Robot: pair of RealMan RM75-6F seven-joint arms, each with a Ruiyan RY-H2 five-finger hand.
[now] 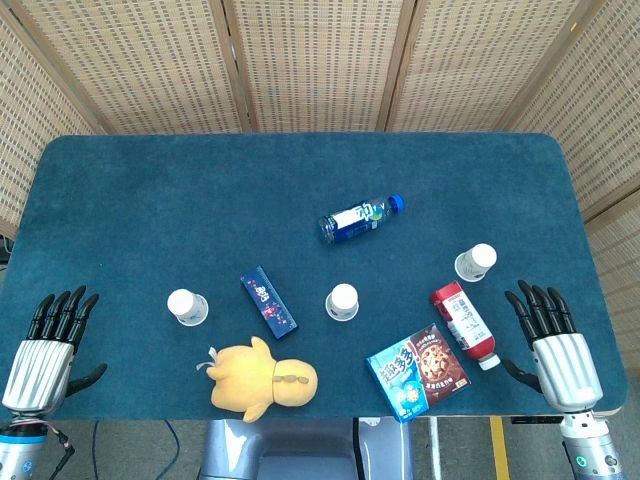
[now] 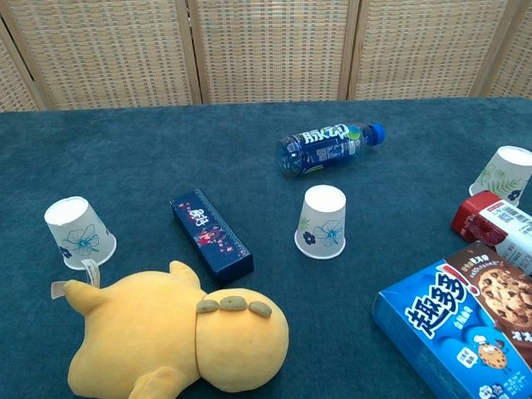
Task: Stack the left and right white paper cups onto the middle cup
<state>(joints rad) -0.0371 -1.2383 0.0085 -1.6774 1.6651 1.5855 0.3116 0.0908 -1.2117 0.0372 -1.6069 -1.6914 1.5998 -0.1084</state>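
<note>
Three white paper cups stand upside down on the blue table. The left cup (image 1: 187, 307) (image 2: 79, 233) is near my left side, the middle cup (image 1: 342, 302) (image 2: 322, 222) sits at the centre front, and the right cup (image 1: 476, 262) (image 2: 502, 174) is further right. My left hand (image 1: 48, 350) hovers at the front left corner, fingers spread, holding nothing. At the front right corner my right hand (image 1: 555, 345) is likewise spread and empty. Neither hand shows in the chest view.
A yellow plush dinosaur (image 1: 262, 379) (image 2: 170, 337) lies in front of the left cup. A dark blue box (image 1: 267, 302) (image 2: 211, 232) lies between left and middle cups. A water bottle (image 1: 361, 218) (image 2: 330, 146), a red bottle (image 1: 463, 323) and a cookie box (image 1: 417, 371) (image 2: 461, 320) are nearby.
</note>
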